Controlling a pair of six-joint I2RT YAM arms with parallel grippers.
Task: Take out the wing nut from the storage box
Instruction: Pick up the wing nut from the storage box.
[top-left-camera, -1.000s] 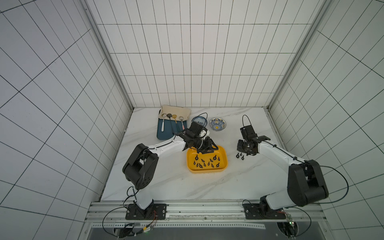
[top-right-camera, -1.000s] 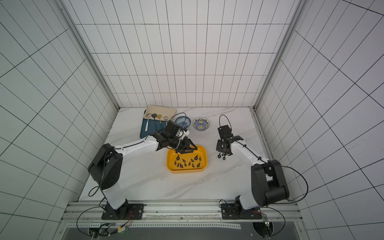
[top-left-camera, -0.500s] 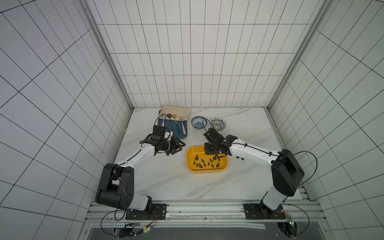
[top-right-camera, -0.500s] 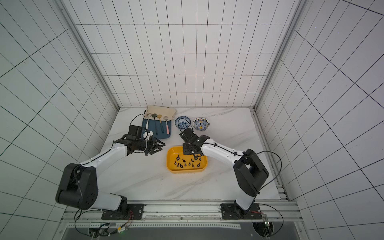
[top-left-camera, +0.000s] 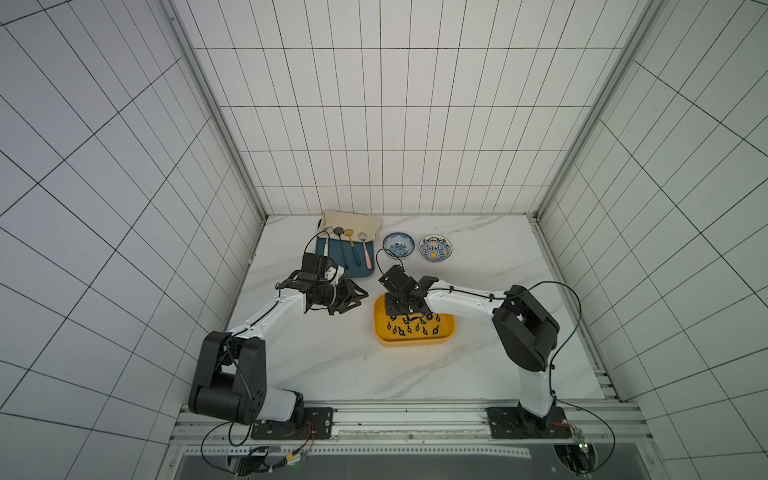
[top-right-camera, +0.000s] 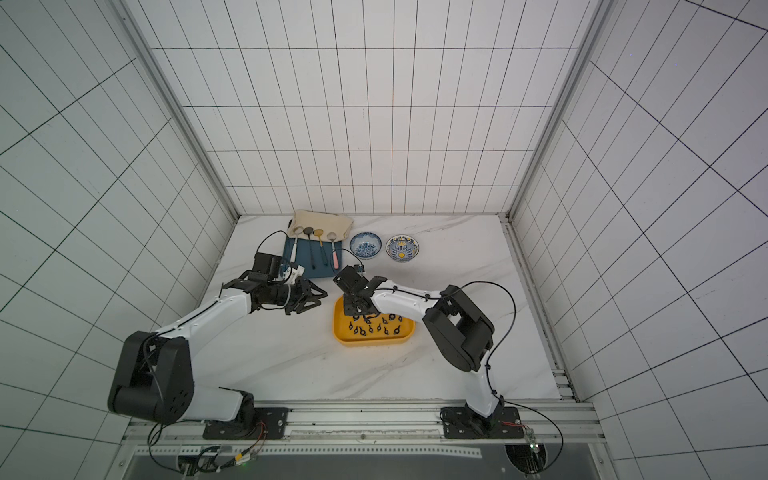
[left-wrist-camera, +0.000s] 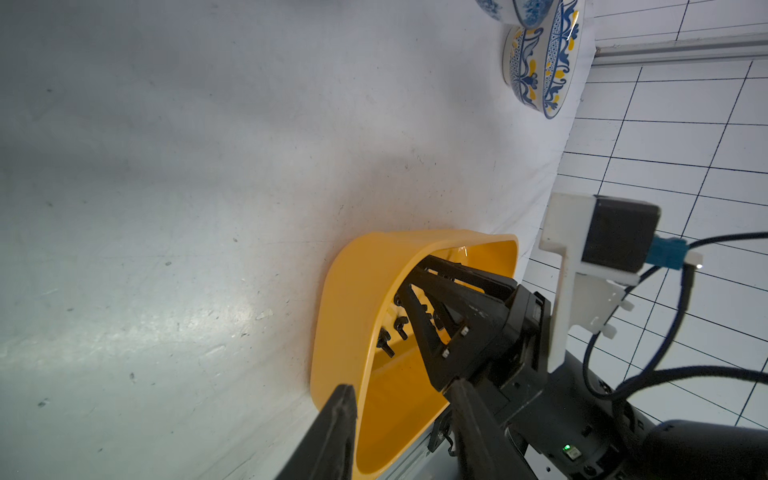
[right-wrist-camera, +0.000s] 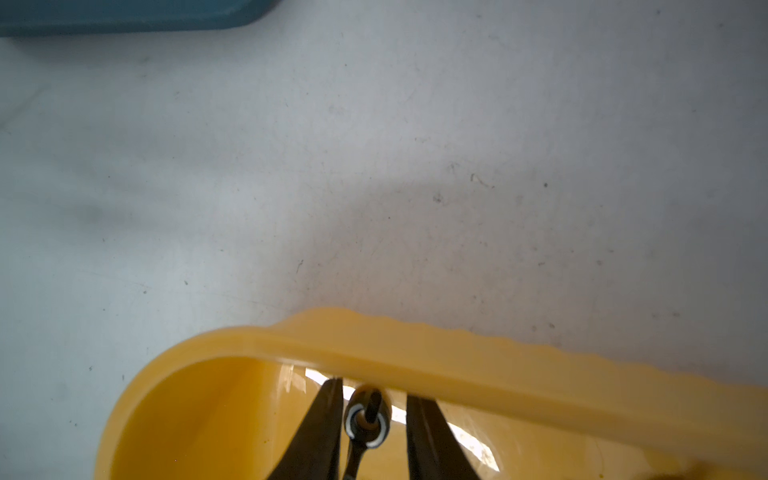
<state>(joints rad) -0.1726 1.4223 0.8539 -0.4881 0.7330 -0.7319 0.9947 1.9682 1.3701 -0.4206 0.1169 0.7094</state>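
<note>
Inside storage box (right-wrist-camera: 498, 374), right hand (right-wrist-camera: 372, 392) spread astride wing nut (right-wrist-camera: 368, 419)

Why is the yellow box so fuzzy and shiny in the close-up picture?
Right wrist view: the storage box rim sits very close to the lens and looks blurry, and white glare shines off its floor beside the fingers. Left wrist view: a pale sheen lies on the table. In both top views the wall tiles fan out, a wide-lens effect.

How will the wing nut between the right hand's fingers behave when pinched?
Likely rigid and light: the wing nut is small and hard-looking. It may skid on the storage box's glossy floor, or twist as the right hand, open around it, closes.
</note>
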